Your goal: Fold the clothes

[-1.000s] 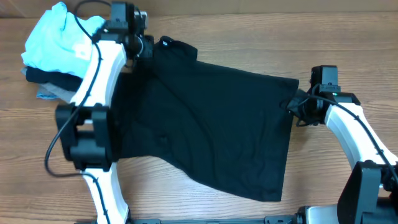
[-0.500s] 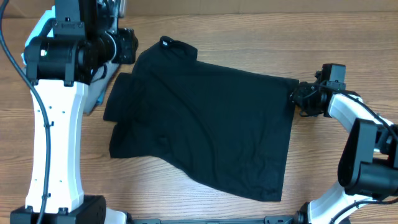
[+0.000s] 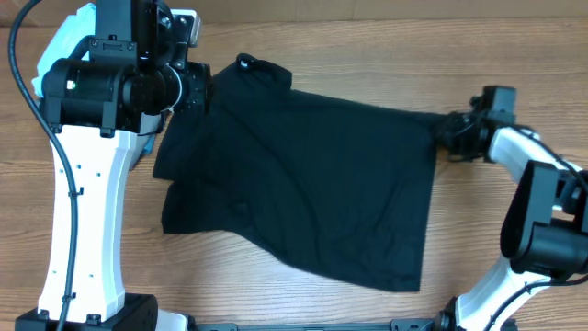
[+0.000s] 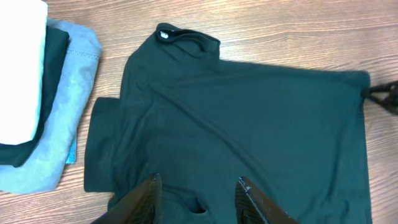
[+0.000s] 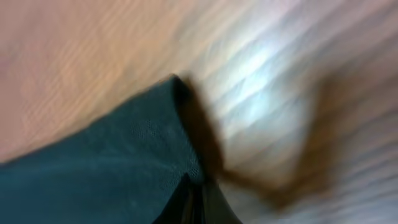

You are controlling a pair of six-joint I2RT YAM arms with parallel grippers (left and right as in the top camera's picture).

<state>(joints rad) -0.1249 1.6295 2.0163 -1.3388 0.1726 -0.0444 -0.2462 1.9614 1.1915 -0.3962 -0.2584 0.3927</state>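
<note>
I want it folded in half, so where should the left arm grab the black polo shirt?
Probably the black polo shirt's shoulder edge beside the collar, approached from the far table side: it lies flat and exposed, in line with the hem corner the right gripper pinches. The left gripper hangs open above.

No legible writing in any view.

The only candidate is a small white mark (image 4: pixel 165 35) at the collar of the black polo shirt (image 3: pixel 303 175). It shows from overhead and from the left wrist, but is too small to make out as letters or a brand. The right wrist view is blurred, giving only dark fabric and the wood grain of the table (image 5: pixel 93 56).
</note>
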